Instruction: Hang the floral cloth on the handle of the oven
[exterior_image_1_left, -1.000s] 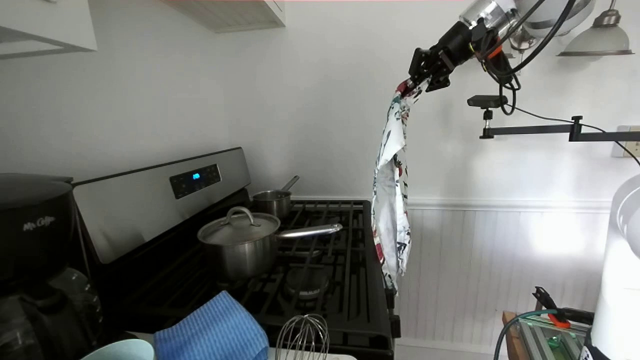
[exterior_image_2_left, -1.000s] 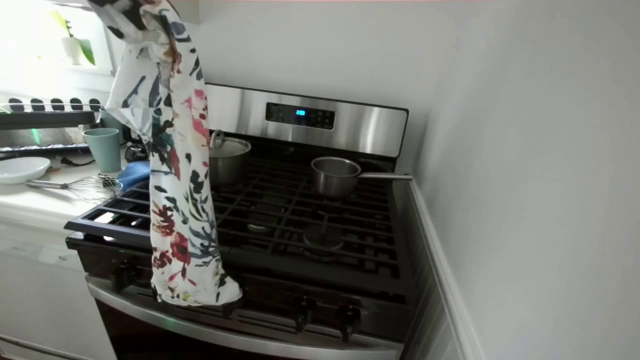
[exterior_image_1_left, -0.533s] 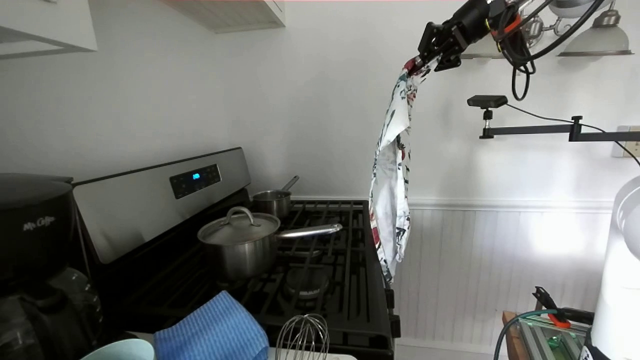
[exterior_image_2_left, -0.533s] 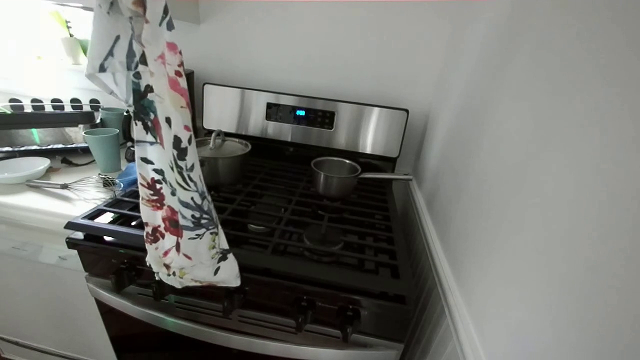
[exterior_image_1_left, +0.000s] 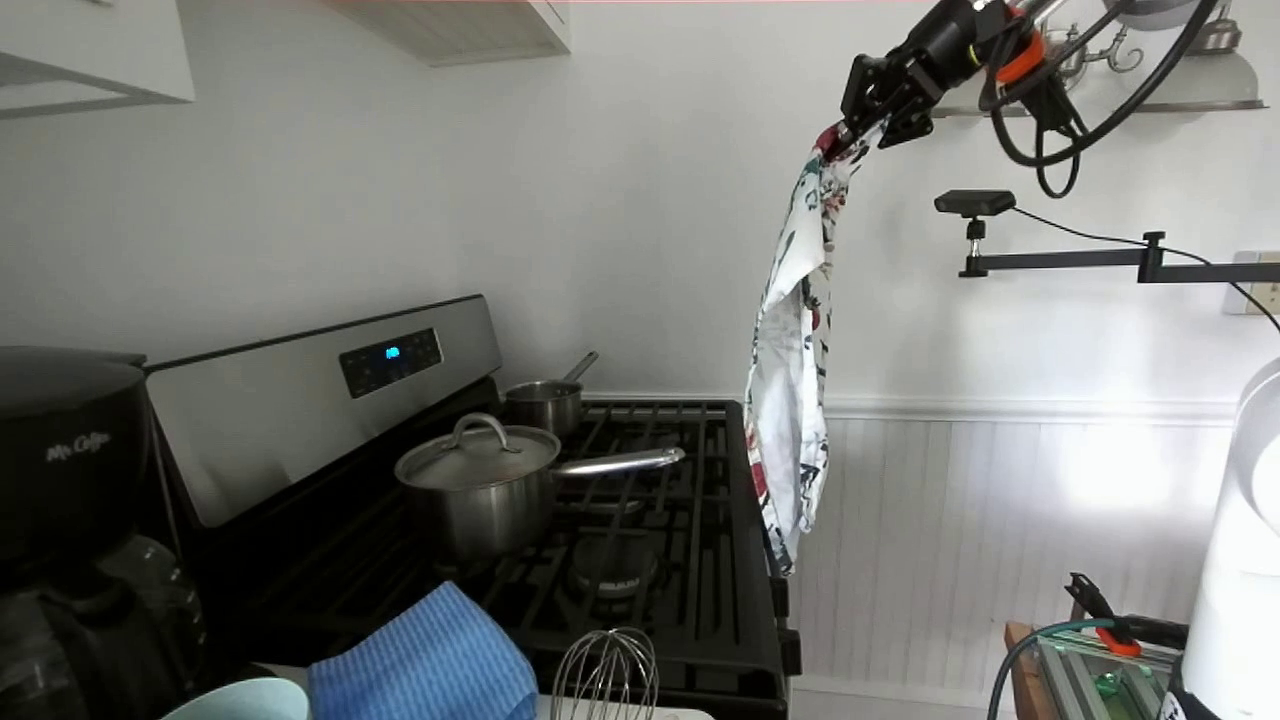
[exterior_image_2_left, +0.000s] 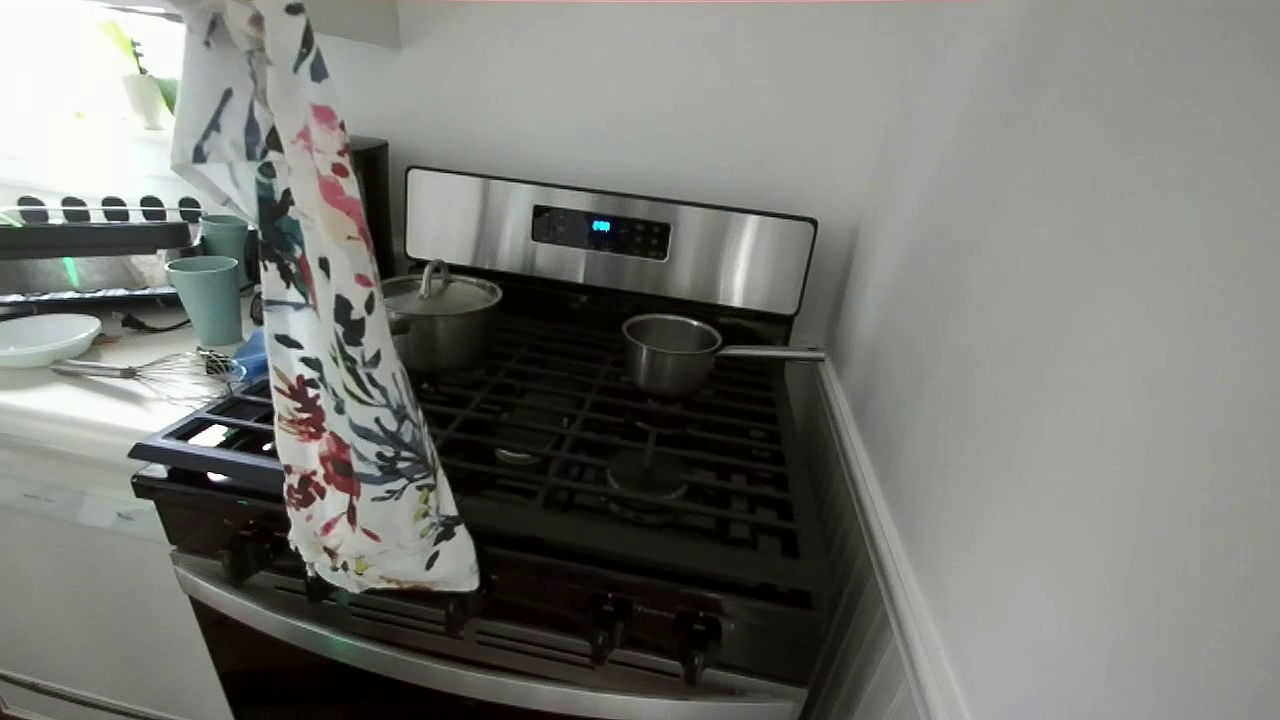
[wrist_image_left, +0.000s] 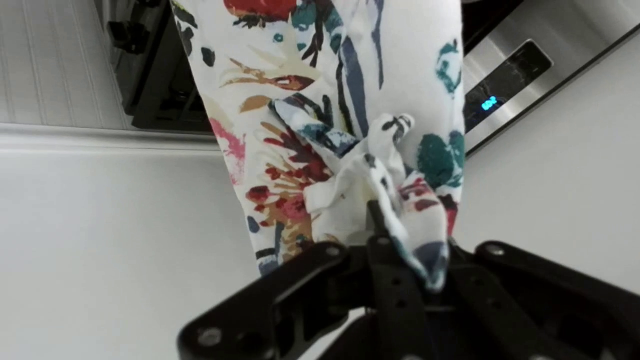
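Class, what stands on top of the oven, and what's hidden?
A lidded pot and an open saucepan. The lid hides the pot's contents; in an exterior view, the floral cloth blocks part of the oven.

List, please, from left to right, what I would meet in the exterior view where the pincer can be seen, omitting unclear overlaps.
Coffee maker, blue cloth, whisk, floral cloth, camera.

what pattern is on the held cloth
The cloth has multicoloured flowers on white, best in the wrist view.
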